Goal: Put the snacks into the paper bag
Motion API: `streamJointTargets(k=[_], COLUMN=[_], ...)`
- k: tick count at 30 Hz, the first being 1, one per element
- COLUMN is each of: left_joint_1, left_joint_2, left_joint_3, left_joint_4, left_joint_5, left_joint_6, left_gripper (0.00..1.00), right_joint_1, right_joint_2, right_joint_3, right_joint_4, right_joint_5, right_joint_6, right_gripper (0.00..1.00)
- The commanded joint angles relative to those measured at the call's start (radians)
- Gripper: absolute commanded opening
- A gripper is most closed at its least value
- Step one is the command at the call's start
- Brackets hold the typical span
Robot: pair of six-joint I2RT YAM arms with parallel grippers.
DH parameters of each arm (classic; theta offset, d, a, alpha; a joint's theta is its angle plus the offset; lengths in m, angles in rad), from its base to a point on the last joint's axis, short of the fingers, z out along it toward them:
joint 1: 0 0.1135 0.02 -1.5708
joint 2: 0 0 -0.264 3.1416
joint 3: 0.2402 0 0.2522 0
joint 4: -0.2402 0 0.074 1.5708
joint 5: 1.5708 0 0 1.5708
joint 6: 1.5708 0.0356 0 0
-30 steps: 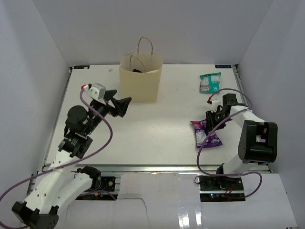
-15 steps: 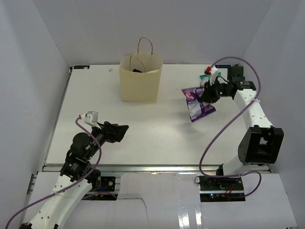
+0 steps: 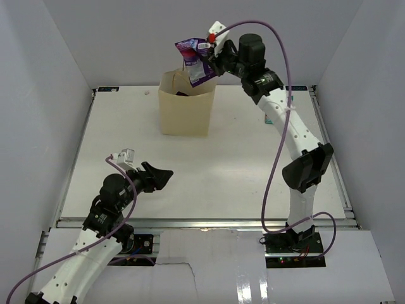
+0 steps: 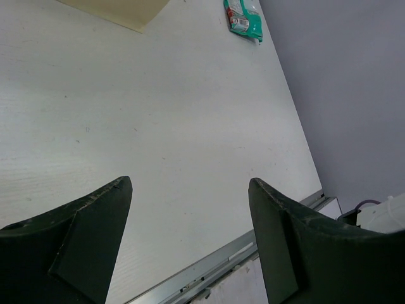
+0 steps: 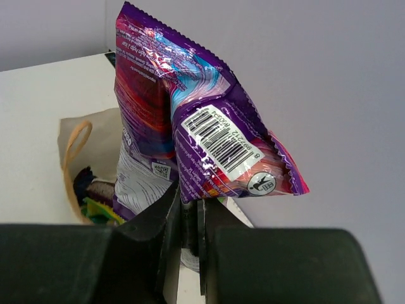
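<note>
The paper bag (image 3: 185,107) stands upright at the back middle of the table, its mouth open. My right gripper (image 3: 212,62) is shut on a glossy purple pouch (image 3: 193,58) and holds it in the air just above the bag's mouth. In the right wrist view the pouch (image 5: 190,120) hangs pinched between my fingers, my gripper (image 5: 192,212) over the open bag (image 5: 104,136), where several packets (image 5: 95,206) lie inside. My left gripper (image 3: 162,176) is open and empty, low over the near left of the table. A teal pouch (image 4: 242,16) lies at the back right.
The teal pouch is mostly hidden behind my right arm in the top view (image 3: 267,119). A corner of the bag shows in the left wrist view (image 4: 120,9). White walls enclose the table on three sides. The table's metal front rail (image 4: 209,266) runs below my left gripper (image 4: 190,183).
My right gripper has carried the purple pouch up from the right side of the table to above the bag's mouth. My left arm has come down lower over the near left of the table.
</note>
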Motion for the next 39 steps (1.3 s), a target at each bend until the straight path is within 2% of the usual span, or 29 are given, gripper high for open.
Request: streamJointTargets(k=[1,3,6,7,9,10,11,12,14,18,23,26,27,30,35,39], left_joint_1=[0.001,0.001,0.001,0.001,0.001,0.002,0.001,0.001,0.001,0.001,0.001,0.001,0.001,0.001,0.001,0.001], left_joint_2=[-0.031,-0.051,-0.076,-0.079,-0.088,-0.087,-0.083,-0.074,-0.062,-0.025,-0.031,-0.037,-0.034,-0.01,0.058,0.064], left_joint_3=[0.001,0.002,0.005,0.004,0.002,0.002,0.004,0.005,0.01,0.018,0.018,0.01,0.007,0.001,0.002,0.002], left_joint_4=[-0.03,-0.05,-0.073,-0.078,-0.078,-0.078,-0.076,-0.075,-0.067,-0.049,-0.044,-0.038,-0.032,-0.011,0.008,0.01], left_joint_5=[0.006,0.0,-0.003,-0.006,-0.009,-0.011,-0.012,-0.012,-0.008,0.008,0.006,0.0,0.0,0.008,0.031,0.035], left_joint_6=[-0.02,-0.023,-0.029,-0.029,-0.029,-0.03,-0.024,-0.021,-0.012,-0.003,-0.004,-0.004,-0.004,-0.006,-0.018,-0.041], left_gripper=[0.84,0.84,0.84,0.84,0.84,0.84,0.85,0.85,0.85,0.85,0.85,0.85,0.86,0.86,0.86,0.85], right_joint_1=[0.041,0.055,0.056,0.056,0.06,0.058,0.06,0.058,0.046,-0.06,-0.227,-0.324,-0.363,-0.443,-0.574,-0.605], right_joint_2=[0.047,0.084,0.093,0.088,0.061,0.052,0.036,0.029,0.004,-0.04,-0.123,-0.127,-0.09,0.01,0.186,0.321], right_joint_3=[-0.006,-0.004,-0.036,-0.051,-0.117,-0.136,-0.15,-0.17,-0.179,-0.179,-0.323,-0.447,-0.458,-0.385,-0.288,-0.222], right_joint_4=[0.241,0.259,0.195,0.169,0.149,0.135,0.135,0.134,0.135,0.134,0.105,0.088,0.072,-0.056,-0.081,-0.081], right_joint_5=[0.177,0.159,0.014,-0.093,-0.16,-0.18,-0.174,-0.159,-0.103,-0.05,0.035,0.226,0.344,0.467,0.367,0.277], right_joint_6=[-0.01,-0.021,-0.009,-0.029,-0.043,-0.052,-0.055,-0.058,-0.055,0.026,0.135,0.228,0.274,0.365,0.402,0.378], right_gripper=[0.08,0.08,0.08,0.08,0.17,0.25,0.56,0.72,0.91,0.94,0.9,0.99,0.93,0.9,0.9,0.9])
